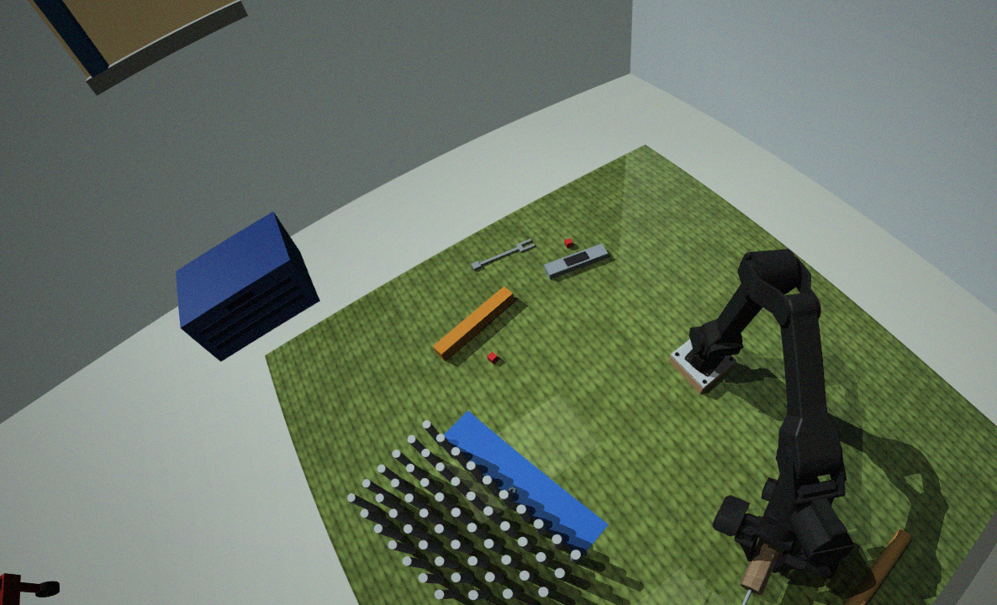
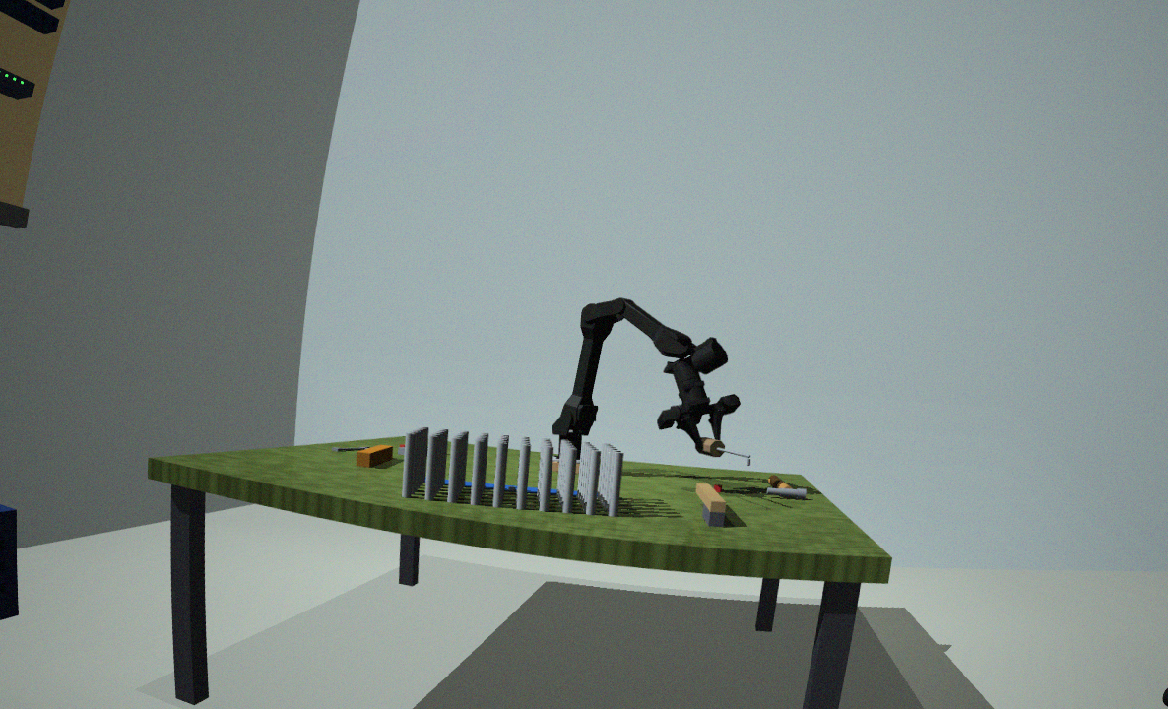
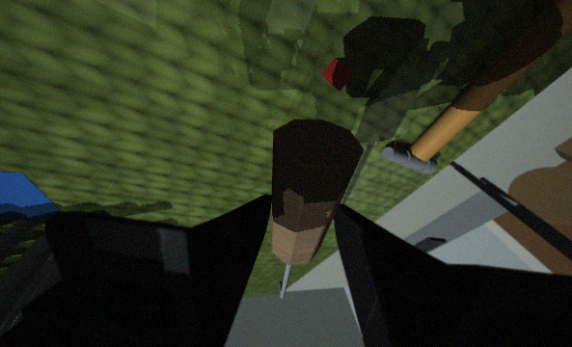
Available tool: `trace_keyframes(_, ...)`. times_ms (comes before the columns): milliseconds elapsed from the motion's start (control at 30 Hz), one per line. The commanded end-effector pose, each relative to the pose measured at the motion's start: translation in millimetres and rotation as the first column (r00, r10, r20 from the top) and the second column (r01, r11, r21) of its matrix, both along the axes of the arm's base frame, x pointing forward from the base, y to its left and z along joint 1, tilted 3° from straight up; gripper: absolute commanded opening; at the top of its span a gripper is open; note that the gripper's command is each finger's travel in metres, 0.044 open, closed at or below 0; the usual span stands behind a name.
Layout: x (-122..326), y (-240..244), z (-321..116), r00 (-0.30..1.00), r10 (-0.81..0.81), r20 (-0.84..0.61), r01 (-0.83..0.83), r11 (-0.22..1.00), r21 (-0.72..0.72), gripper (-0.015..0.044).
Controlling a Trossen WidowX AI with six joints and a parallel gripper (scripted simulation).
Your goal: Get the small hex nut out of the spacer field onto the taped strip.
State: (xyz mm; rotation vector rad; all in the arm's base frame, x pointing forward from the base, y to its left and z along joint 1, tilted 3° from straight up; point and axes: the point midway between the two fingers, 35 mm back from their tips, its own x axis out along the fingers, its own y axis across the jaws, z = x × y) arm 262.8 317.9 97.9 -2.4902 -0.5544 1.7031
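Note:
The nut is a small grey ring at the spacer-side edge of the blue taped strip, close to the front row of spacers; whether it lies fully on the strip I cannot tell. The grey spacers stand upright in rows. My gripper is shut on the wooden handle of the hook tool, raised above the table to the right of the field. Its thin shaft points away from the arm, ending in a short bent tip.
A hammer lies near the table's right edge. A wood-topped block sits right of the spacers. An orange bar, a wrench, a grey level and red cubes lie elsewhere.

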Motion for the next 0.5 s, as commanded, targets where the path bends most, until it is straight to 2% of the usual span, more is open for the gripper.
trace_keyframes(0,1,0,-4,1.0,0.001,0.008,-0.001,1.0,-0.002,0.0)
trace_keyframes(467,1,0,-16,1.0,0.001,0.008,-0.001,1.0,-0.002,0.0)
